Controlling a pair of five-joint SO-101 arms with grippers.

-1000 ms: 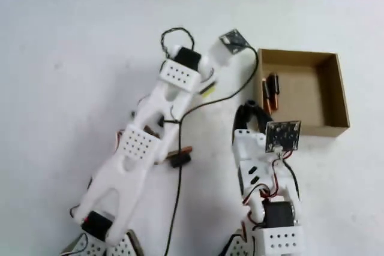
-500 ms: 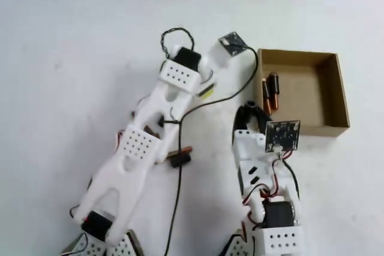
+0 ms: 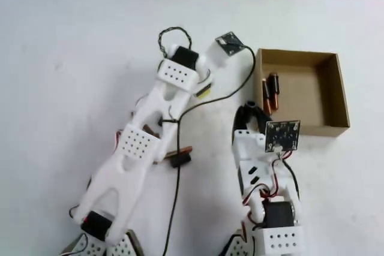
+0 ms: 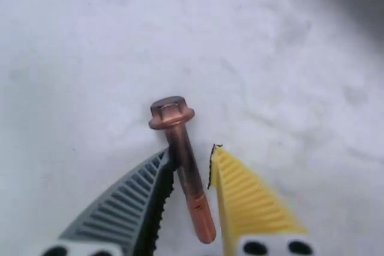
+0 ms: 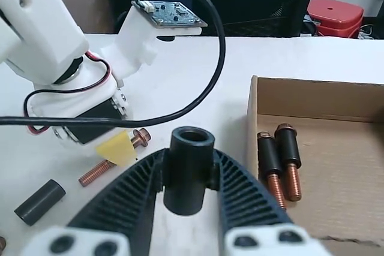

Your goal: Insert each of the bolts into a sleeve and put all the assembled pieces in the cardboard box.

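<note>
Bolts already fitted with sleeves are seen in the cardboard box (image 3: 309,97): two assembled pieces (image 3: 270,92) are laid side by side against the wall nearest the grippers, and the rest of the box floor is bare cardboard. In the right wrist view the box (image 5: 342,172) is looked into from its open top. There each piece is made out as a black sleeve under a copper head, with the copper shank sticking out of the other end.

A sleeve (image 5: 191,175) is clamped upright between the black fingers of the right gripper (image 5: 189,160), its open bore turned upward, just beside the box. From the high view the right gripper (image 3: 249,115) is placed close to the box's near corner, but the held sleeve cannot be told apart from the fingers there.

In the left wrist view a bolt (image 4: 180,148) is shown lying on the white table (image 4: 90,40) between the parted fingers of the left gripper (image 4: 191,149). The grey finger is touching the shank and the yellow one is just apart from it. The same bolt (image 5: 114,161) is caught in the right wrist view under the yellow finger.

A loose sleeve (image 5: 39,201) is left lying on the table, well apart from the box. In the high view it (image 3: 180,160) is seen just beside the left arm, next to a second bolt (image 3: 183,150) partly covered by that arm.
</note>
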